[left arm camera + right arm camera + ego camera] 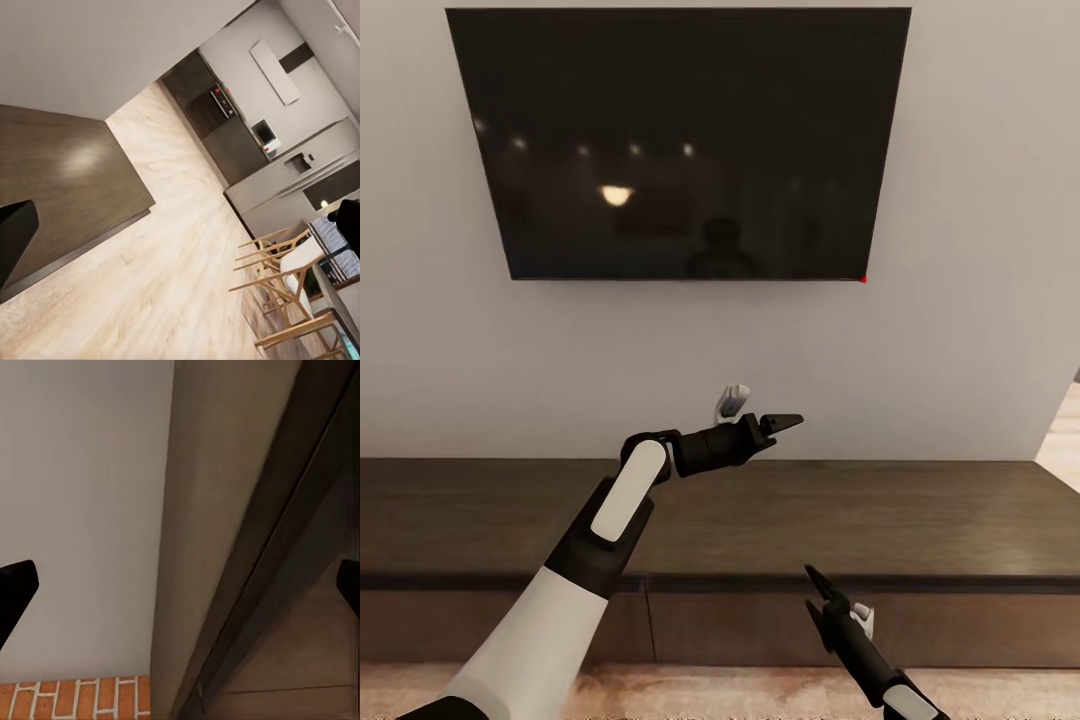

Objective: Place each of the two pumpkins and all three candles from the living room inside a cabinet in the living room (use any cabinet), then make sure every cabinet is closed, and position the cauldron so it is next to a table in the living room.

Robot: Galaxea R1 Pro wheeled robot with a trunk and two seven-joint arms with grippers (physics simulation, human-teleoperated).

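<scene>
The long low dark-brown cabinet [920,510] runs along the wall in front of me, and its drawer fronts look shut. My left gripper [765,415] hovers above the cabinet top near the wall, pointing right, open and holding nothing. In the left wrist view one dark fingertip [15,232] shows beside the cabinet top [67,180]. My right gripper [815,595] is low in front of a drawer front, open and empty. The right wrist view has both of its fingertips [15,585] spread wide on either side of the cabinet's edge [247,547]. The pumpkins, candles, cauldron and table are out of view.
A large black TV [680,140] hangs on the white wall above the cabinet. Pale wood floor [187,262] stretches past the cabinet's end toward wooden chairs [285,277] and grey kitchen units [225,127]. A brick strip [75,697] shows by the wall.
</scene>
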